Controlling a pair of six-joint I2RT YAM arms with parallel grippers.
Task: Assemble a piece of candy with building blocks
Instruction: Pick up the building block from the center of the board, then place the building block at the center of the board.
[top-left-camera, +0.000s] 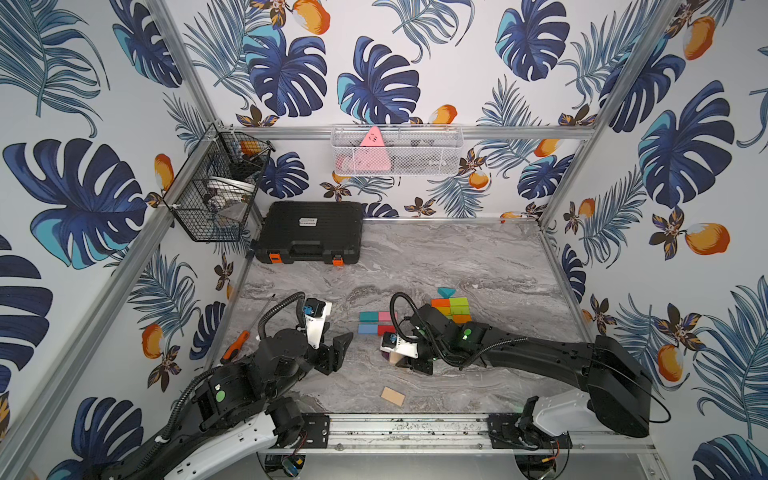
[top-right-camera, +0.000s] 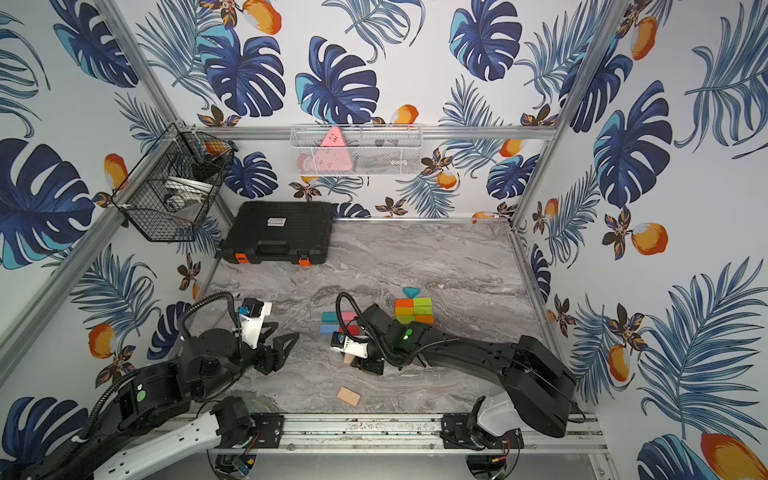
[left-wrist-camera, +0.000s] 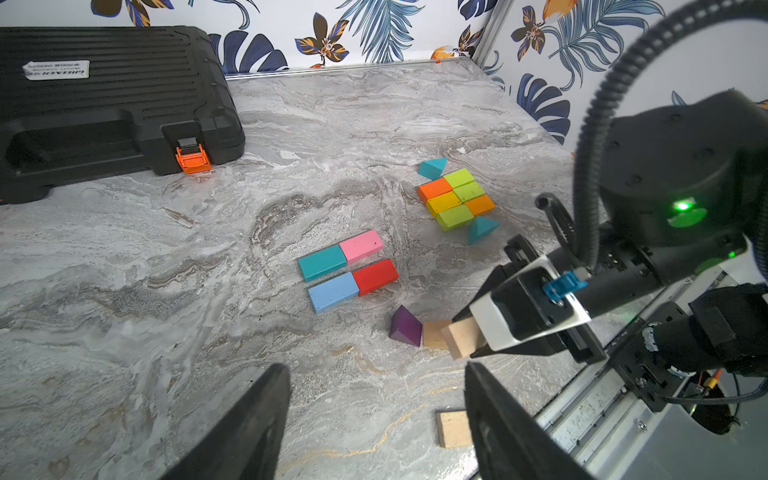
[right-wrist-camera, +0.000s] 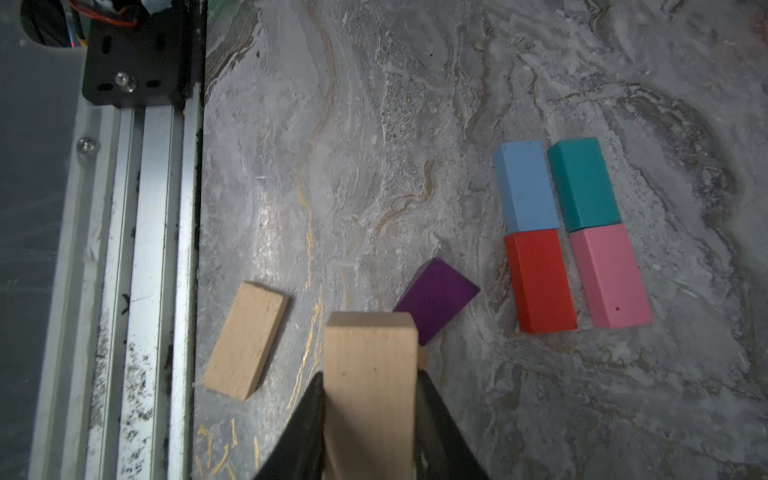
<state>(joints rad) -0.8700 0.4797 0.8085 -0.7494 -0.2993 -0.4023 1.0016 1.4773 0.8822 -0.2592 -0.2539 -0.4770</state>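
Black toolcase (top-left-camera: 309, 232) at back; orange-handled screwdriver (top-left-camera: 235, 345); white basket (top-left-camera: 397, 151) on rail.

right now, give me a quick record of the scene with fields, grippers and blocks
left gripper: open, empty
right gripper: shut on held wood block
six-block patch: orange, yellow, green rectangles, teal triangles at both ends
four-block group: teal, pink, blue, red, two by two
purple triangle: just beside held wood block
loose wood block: lying flat, apart from the rest

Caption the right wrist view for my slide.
Right fingers grip a wood block; a purple block, a loose wood block and four coloured blocks lie on the table.
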